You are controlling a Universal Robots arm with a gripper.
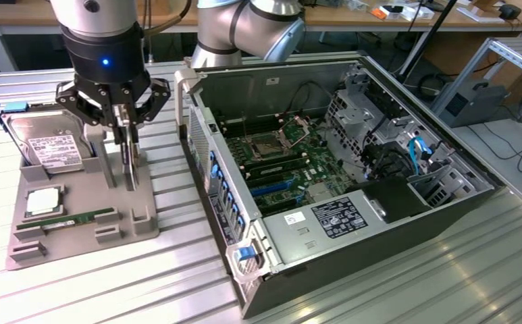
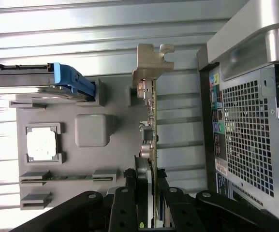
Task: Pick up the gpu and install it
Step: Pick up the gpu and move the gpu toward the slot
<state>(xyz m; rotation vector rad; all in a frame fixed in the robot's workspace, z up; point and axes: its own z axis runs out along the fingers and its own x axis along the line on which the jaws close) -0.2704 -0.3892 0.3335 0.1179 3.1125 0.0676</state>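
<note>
Two fingers clamp the upright gpu from both sides over the gray parts holder, beside the open computer case.

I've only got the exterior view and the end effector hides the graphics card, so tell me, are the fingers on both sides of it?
Observer: Yes. In the wrist view the fingers of the end effector look closed on the graphics card, one on each face.
Operator: Which end of the card carries the metal bracket?
Observer: The silver bracket caps the end nearest the hard drive's blue handle, well away from where the card is gripped.
</note>
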